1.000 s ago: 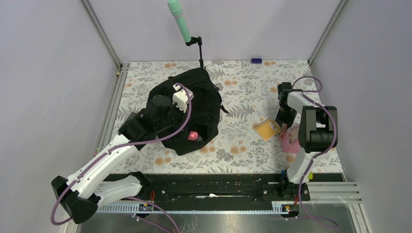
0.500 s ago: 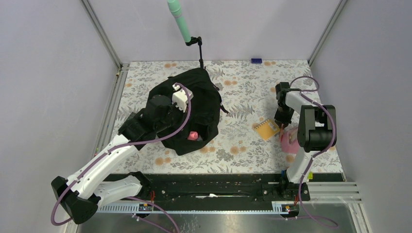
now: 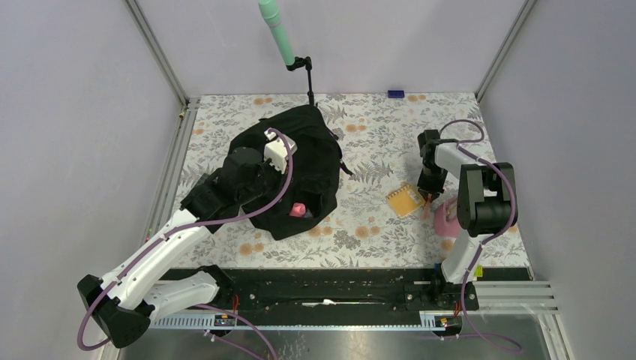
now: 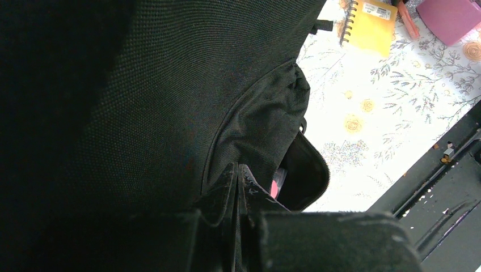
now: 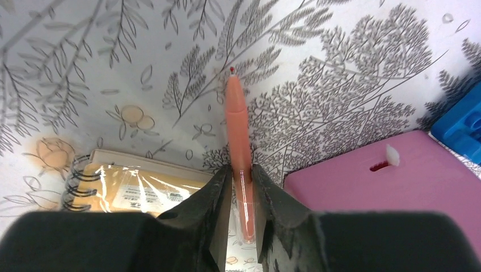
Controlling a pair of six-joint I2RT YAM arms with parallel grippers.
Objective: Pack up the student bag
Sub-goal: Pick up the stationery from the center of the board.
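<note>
Orange pen [image 5: 235, 113] pinched by right gripper [image 5: 241, 171]; left gripper [image 4: 237, 170] clenched | notebook [image 5: 142, 190] label unreadable

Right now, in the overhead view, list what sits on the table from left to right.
student bag → yellow spiral notebook → right gripper, shut on the orange pen → pink case

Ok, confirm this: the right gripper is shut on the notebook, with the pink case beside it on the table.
Not right. The right gripper is shut on the pen, not the notebook, which lies flat to one side. The right wrist view shows the pen between the fingers. The pink case is beside it on the table, as said.
</note>
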